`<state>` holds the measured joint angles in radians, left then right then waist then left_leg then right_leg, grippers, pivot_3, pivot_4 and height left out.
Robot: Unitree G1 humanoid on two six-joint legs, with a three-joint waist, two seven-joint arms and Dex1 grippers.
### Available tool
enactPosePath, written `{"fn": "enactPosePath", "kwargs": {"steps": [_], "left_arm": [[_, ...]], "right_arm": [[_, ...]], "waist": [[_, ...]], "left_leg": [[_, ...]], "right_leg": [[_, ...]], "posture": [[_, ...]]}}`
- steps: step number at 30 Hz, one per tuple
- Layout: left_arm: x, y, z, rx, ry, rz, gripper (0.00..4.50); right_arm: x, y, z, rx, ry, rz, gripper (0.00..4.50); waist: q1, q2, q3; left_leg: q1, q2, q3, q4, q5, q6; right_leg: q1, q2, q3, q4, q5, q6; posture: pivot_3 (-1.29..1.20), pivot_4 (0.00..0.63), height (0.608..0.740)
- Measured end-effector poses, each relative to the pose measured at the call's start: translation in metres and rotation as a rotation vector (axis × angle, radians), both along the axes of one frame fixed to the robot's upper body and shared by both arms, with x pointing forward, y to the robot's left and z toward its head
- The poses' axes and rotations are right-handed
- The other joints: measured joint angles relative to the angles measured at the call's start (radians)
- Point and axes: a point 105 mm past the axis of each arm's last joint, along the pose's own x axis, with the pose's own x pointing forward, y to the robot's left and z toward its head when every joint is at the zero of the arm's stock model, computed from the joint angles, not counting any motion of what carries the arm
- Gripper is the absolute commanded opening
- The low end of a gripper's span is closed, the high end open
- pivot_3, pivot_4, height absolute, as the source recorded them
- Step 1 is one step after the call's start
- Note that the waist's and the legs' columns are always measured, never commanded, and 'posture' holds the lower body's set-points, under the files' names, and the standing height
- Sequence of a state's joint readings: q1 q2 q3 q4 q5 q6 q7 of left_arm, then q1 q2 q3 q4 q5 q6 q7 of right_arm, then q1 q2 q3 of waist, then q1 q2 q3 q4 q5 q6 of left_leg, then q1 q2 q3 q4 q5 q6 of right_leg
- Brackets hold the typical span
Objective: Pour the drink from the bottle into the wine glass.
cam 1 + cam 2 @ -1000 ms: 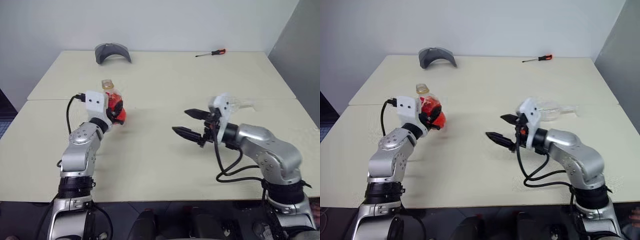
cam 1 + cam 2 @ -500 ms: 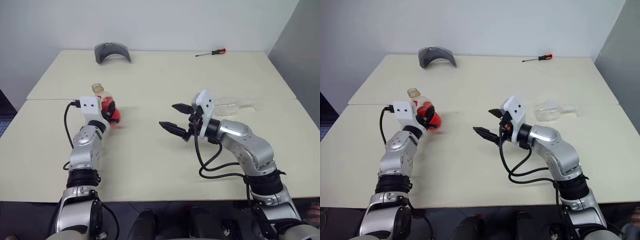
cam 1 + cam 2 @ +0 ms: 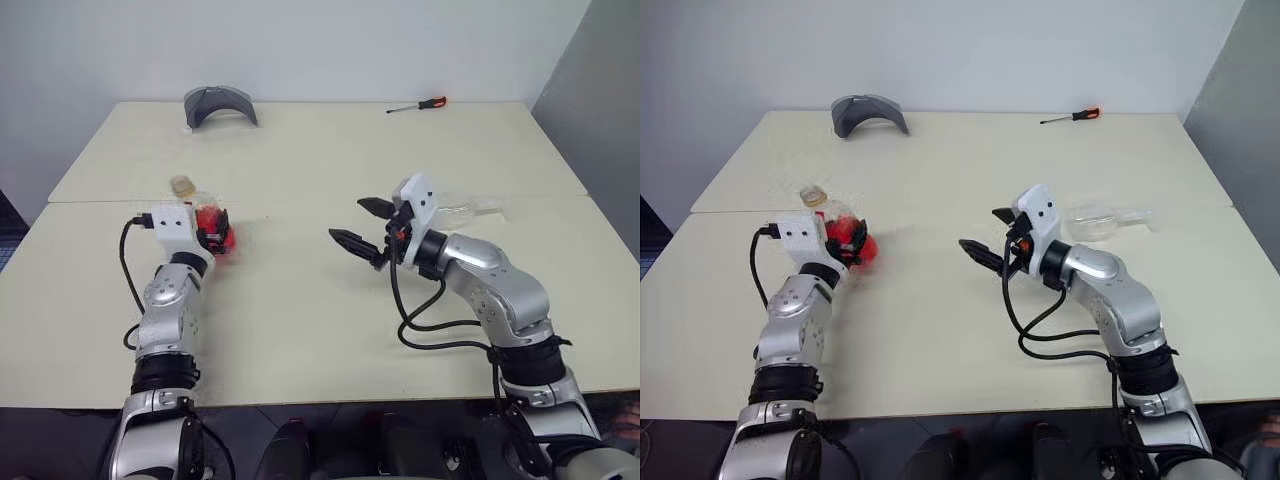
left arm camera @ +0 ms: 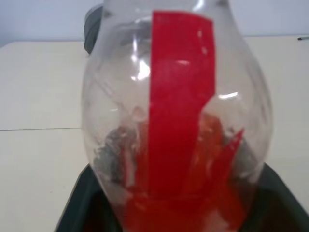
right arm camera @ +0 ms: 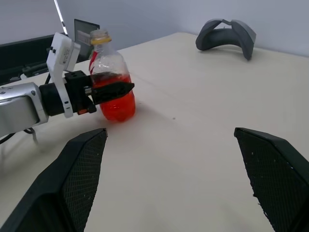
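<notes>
The bottle (image 5: 107,63) stands upright on the table's left side, its lower half filled with the red drink (image 5: 118,107). My left gripper (image 3: 213,232) is around its body, and the bottle (image 4: 120,96) looms right in front of the left wrist camera. My right gripper (image 3: 347,220) hovers open and empty over the table's middle, pointing left toward the bottle. The wine glass (image 3: 462,211) lies on its side on the table just behind the right gripper, stem pointing right.
A grey curved object (image 3: 220,103) sits at the back left of the cream table (image 3: 300,320). A red-handled screwdriver (image 3: 420,105) lies at the back right. A seam (image 3: 300,199) runs across the tabletop behind the bottle.
My left arm has brought the bottle down and leftward; it was tilted and now stands upright on the table. The right gripper edged forward and stays open.
</notes>
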<state>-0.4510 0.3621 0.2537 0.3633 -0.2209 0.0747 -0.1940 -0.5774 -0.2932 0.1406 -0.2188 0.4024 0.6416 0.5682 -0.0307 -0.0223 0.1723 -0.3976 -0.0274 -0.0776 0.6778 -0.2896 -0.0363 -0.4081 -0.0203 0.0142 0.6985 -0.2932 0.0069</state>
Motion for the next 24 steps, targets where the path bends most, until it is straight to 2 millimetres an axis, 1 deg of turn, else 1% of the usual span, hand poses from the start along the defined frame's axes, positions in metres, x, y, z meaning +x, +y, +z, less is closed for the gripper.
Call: {"fn": "enactPosePath", "kwargs": {"steps": [3,7,9,11,13,15,18,21,24], "left_arm": [[-0.004,0.004,-0.007,-0.008,0.032,0.015,4.48],[-0.011,0.005,-0.005,-0.014,0.037,0.017,4.48],[-0.018,0.003,-0.005,-0.017,0.046,0.003,4.48],[-0.028,-0.001,-0.008,-0.020,0.071,-0.030,4.48],[-0.040,-0.005,-0.015,-0.026,0.112,-0.071,4.48],[-0.054,-0.008,-0.020,-0.009,0.162,-0.117,4.48],[-0.076,-0.011,-0.019,0.025,0.223,-0.185,4.48],[-0.093,-0.019,-0.015,0.032,0.257,-0.255,4.48],[-0.110,-0.039,-0.010,0.060,0.290,-0.378,4.48]], "right_arm": [[0.001,0.000,0.000,-0.001,-0.001,-0.004,4.50],[0.001,0.000,0.000,-0.002,-0.002,-0.005,4.50],[0.001,-0.001,0.000,-0.002,-0.002,-0.005,4.50],[0.001,-0.001,0.000,-0.004,-0.002,-0.006,4.50],[0.000,-0.003,-0.002,-0.010,0.001,-0.011,4.50],[-0.004,-0.006,-0.005,-0.017,0.005,-0.013,4.50],[-0.008,-0.021,-0.015,-0.036,0.034,-0.047,4.50],[-0.011,-0.032,-0.017,-0.047,0.041,-0.079,4.50],[-0.015,-0.046,-0.021,-0.068,0.046,-0.122,4.50]], "waist": [[0.000,0.000,0.000],[0.000,0.000,0.000],[0.000,0.000,0.000],[-0.001,0.000,0.000],[0.000,0.000,0.000],[0.000,0.000,0.000],[0.001,0.000,0.000],[0.004,0.000,0.000],[0.005,0.000,0.000]], "left_leg": [[0.000,0.000,0.000,0.000,0.000,0.000],[0.000,0.000,0.000,0.000,0.000,0.000],[0.000,0.000,0.000,0.000,0.000,0.000],[0.000,0.000,0.000,0.000,0.000,0.000],[0.000,0.000,0.000,0.000,0.000,0.000],[0.000,0.000,0.000,0.000,0.000,0.000],[0.000,0.000,0.000,0.000,-0.002,0.003],[0.001,0.000,0.000,0.000,-0.002,0.004],[0.000,0.000,0.000,0.000,-0.002,0.004]], "right_leg": [[0.000,0.000,0.000,0.000,0.000,0.000],[0.000,0.000,0.000,0.000,0.000,0.000],[0.000,0.000,0.000,0.000,0.000,0.000],[0.000,0.000,0.000,0.000,0.000,0.000],[0.000,0.000,0.000,0.000,0.000,0.000],[0.000,0.000,0.000,0.000,0.000,0.000],[0.000,0.000,0.001,0.000,0.000,0.000],[0.002,0.000,0.000,-0.001,0.000,0.000],[0.002,0.000,0.000,-0.001,0.000,0.000]], "posture": [[0.00,0.150,0.740],[0.00,0.150,0.740],[0.00,0.150,0.740],[0.00,0.150,0.740],[0.00,0.150,0.740],[0.00,0.150,0.740],[0.00,0.150,0.740],[0.00,0.150,0.740],[0.00,0.150,0.740]]}}
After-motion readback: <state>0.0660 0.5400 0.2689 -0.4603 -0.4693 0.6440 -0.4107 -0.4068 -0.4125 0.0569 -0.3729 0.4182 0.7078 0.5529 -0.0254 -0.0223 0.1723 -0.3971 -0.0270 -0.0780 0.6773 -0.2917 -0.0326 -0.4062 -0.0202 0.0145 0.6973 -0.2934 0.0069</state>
